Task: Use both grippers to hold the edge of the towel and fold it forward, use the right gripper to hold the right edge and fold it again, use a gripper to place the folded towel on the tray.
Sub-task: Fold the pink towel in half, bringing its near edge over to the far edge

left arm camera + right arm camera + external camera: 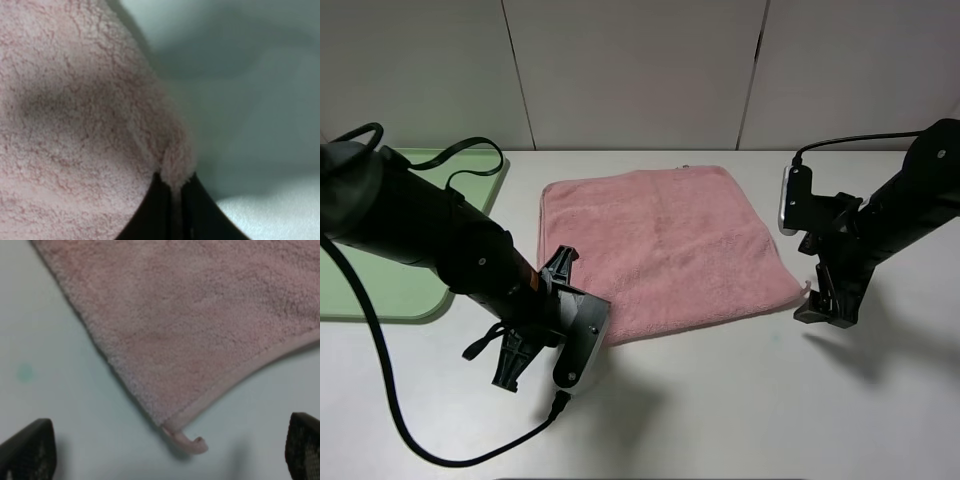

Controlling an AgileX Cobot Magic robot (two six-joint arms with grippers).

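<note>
Pinching towel [660, 240] corner w/ L gripper [172, 187]; R gripper [165, 452] spread wide, holding nothing.
Towel: pink, fluffy terry, roughly square, hemmed, lying flat on white table [740, 400], beside green tray [380, 285], not touching. L jaws clamped tight on bunched near-left corner; R jaws straddle near-right corner w/ loop tag [186, 441], clear of cloth.

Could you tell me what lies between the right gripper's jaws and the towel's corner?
Only bare table: the right wrist view shows the towel corner's loop tag centred in the right gripper, jaws open, touching neither.
</note>
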